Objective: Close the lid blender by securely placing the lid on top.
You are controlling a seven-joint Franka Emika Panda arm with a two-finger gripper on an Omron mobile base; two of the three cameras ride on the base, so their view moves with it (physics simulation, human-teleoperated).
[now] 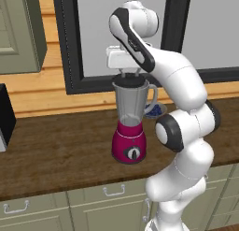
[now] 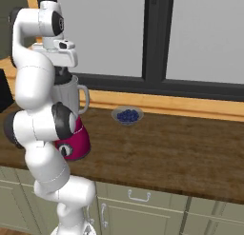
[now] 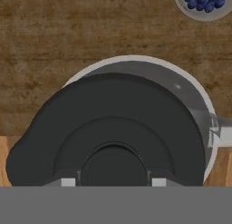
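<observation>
Blender (image 1: pixel 130 127), magenta base with a round black dial, is standing upright on the brown wooden counter (image 1: pixel 56 150), its clear-grey tapered jar rising to an open rim with the side handle pointing toward the blue-and-white bowl (image 2: pixel 127 116) of blueberries, which is sitting near it on the same counter, apart from it. Gripper (image 1: pixel 130 75) is hanging directly above the jar mouth, pointing straight down, and is clenching the lid (image 3: pixel 113 137), a flat round black cap, by the raised knob at its centre, one finger on either side. In the hand view the lid is lying just below the fingertips (image 3: pixel 68 181) and is covering most of the jar rim, sitting off-centre so that a crescent of grey rim is showing along the upper and right edges. In the left base view the lid is reading as a thin dark disc at rim level; whether it is touching the rim cannot be told.
</observation>
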